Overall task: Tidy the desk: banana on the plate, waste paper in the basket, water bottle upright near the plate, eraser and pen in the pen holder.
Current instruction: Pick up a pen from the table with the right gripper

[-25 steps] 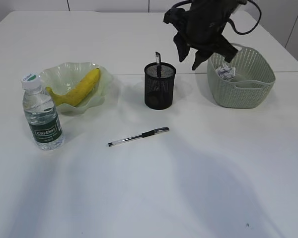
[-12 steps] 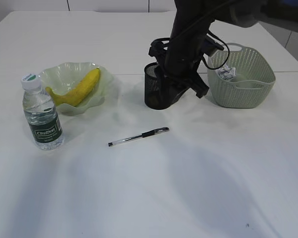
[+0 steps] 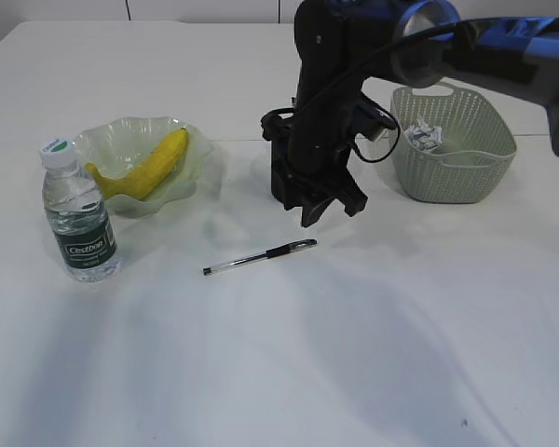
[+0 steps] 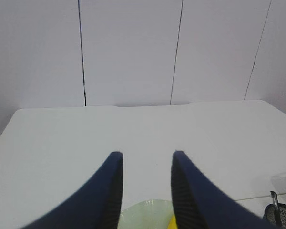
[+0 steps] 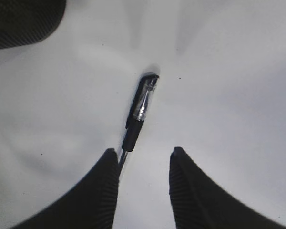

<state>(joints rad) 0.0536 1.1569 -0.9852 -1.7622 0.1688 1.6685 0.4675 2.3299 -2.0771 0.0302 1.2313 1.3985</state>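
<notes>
We count one banana [image 3: 154, 164], one plate [image 3: 197, 154], one water bottle [image 3: 78, 216], two pens [image 3: 261, 257], one basket [image 3: 466, 168], one paper wad [image 3: 424, 136].

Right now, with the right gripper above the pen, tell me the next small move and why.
Probably lower the right gripper straight down and a touch left, so the pen sits between its fingers. The jaws are open and empty, the pen lies flat on the table, and its barrel runs under the left finger rather than through the gap.
</notes>
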